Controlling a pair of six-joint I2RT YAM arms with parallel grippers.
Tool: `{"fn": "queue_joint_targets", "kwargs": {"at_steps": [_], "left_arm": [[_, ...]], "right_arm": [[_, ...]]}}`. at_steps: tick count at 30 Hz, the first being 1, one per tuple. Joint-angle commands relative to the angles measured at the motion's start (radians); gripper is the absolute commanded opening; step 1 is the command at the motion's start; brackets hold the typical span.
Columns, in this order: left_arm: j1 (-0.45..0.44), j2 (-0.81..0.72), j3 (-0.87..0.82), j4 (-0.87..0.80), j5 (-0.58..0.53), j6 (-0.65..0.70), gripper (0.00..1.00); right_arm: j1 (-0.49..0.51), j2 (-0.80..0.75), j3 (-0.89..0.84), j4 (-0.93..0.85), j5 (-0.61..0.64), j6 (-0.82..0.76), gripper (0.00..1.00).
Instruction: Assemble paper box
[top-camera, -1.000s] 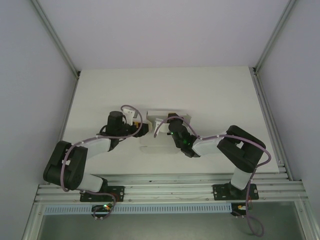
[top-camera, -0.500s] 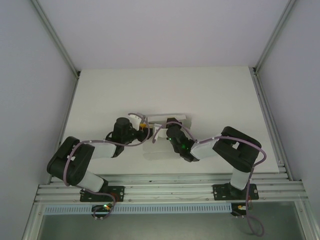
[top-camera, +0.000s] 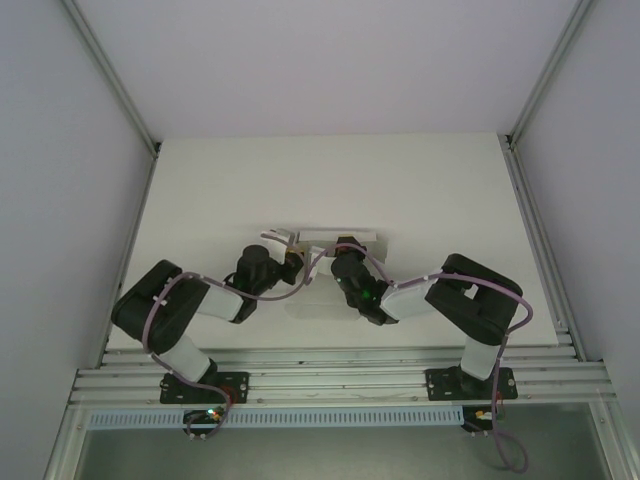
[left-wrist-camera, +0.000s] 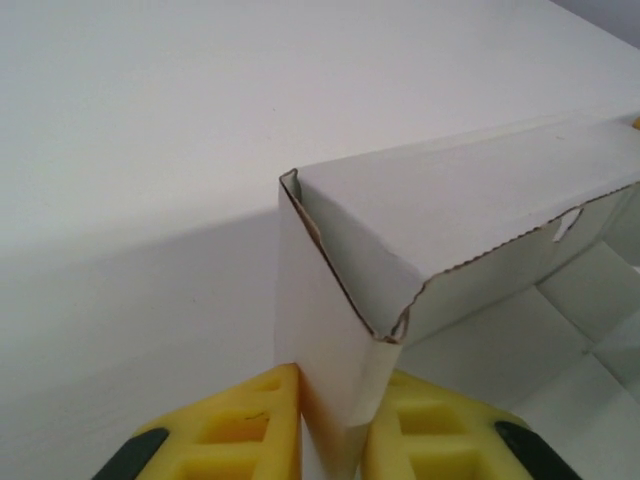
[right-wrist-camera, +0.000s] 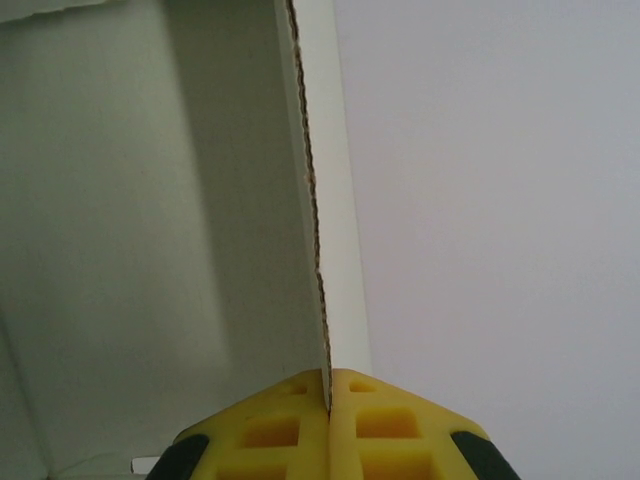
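Observation:
The paper box (top-camera: 336, 238) is white card, partly folded, lying mid-table between both arms. In the left wrist view its raised corner (left-wrist-camera: 340, 300), with a torn-looking corrugated edge, stands between my yellow fingers (left-wrist-camera: 235, 430); both pads are closing in on the folded wall, so my left gripper (left-wrist-camera: 335, 425) is not yet shut on it. From above, my left gripper (top-camera: 293, 262) is at the box's left end. My right gripper (right-wrist-camera: 328, 395) is shut on a thin upright wall of the paper box (right-wrist-camera: 322, 250), with the box's inside to its left. Seen from above, that gripper (top-camera: 343, 250) is at the box's far side.
The white table (top-camera: 430, 190) has open room behind and to both sides of the box. Aluminium rails (top-camera: 340, 385) carry the arm bases at the near edge. Slanted frame posts (top-camera: 110, 75) and grey walls close in left and right.
My left arm has swung right to the box's left end, and its jaws are closing on the corner wall. The right gripper has shifted slightly toward the near edge while keeping its hold.

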Motion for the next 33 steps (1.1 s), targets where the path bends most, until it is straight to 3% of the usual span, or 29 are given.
{"fn": "queue_joint_targets", "kwargs": {"at_steps": [1,4,9,12,19,23,29,33], "left_arm": [[-0.017,0.033,0.007,0.06,-0.028,0.017,0.15],[-0.023,0.049,0.01,0.082,-0.055,0.04,0.03],[-0.024,0.067,0.013,0.106,-0.037,0.058,0.0],[-0.025,0.079,0.013,0.122,-0.011,0.062,0.0],[-0.03,0.13,-0.002,0.236,0.042,0.086,0.0],[-0.042,0.156,0.007,0.263,0.04,0.103,0.0],[-0.062,0.173,0.022,0.264,0.019,0.143,0.0],[-0.066,0.193,0.031,0.267,0.022,0.142,0.0]], "right_arm": [[0.021,-0.031,-0.01,-0.036,-0.012,0.074,0.0],[0.025,-0.061,-0.013,-0.094,-0.01,0.149,0.08],[0.027,-0.212,0.0,-0.388,-0.076,0.437,0.5],[0.025,-0.346,0.027,-0.632,-0.201,0.656,0.63],[-0.008,-0.647,-0.024,-0.768,-0.445,0.939,0.78],[-0.122,-0.723,0.041,-0.842,-0.543,1.08,0.84],[-0.333,-0.572,0.25,-1.017,-0.811,1.231,0.88],[-0.344,-0.368,0.421,-1.165,-0.856,1.178,0.88]]}}
